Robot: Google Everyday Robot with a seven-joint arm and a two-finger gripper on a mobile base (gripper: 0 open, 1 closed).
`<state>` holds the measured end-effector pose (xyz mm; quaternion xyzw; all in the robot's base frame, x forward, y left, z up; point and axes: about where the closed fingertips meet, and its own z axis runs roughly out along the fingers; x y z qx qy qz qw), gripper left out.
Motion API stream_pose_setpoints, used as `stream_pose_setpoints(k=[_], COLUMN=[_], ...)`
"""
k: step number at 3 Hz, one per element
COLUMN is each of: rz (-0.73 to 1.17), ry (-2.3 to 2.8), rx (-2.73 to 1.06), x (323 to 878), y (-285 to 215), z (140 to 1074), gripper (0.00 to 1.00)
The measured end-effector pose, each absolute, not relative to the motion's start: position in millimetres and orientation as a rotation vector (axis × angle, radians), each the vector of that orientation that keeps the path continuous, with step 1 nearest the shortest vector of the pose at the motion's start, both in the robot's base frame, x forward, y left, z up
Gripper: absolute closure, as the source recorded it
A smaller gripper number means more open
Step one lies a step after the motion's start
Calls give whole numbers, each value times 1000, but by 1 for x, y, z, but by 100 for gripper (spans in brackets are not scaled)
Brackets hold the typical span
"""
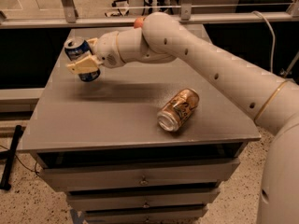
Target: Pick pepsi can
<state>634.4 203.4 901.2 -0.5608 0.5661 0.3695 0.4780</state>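
Now my gripper (87,56) is clamped on the pepsi can (74,49) over the far left corner of the table (117,125). One tan finger (83,66) crosses the can's front and the other sits behind it. The can looks clear of the surface, with a soft shadow spread on the table below and to the right, so I judge this to be the lift. To do it well I should hold the squeeze steady and raise straight up without swinging. The grip sits across the can's middle and the can leans, top toward the left, so a jerk could let it pivot or slip. The gold can (178,109) lies on its side well apart, out of my way. The pepsi can is dark blue with white lettering, and its silver top rim and open mouth show above my finger, its base below.
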Motion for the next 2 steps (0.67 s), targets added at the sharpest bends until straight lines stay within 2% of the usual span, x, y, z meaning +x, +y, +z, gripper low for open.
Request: stream_pose_setpoints(k=[1, 2], rz=[831, 825], ry=[1324, 1317], rx=[-1324, -1318], x=[647, 649], y=[172, 170], z=[948, 953], gripper=[100, 100])
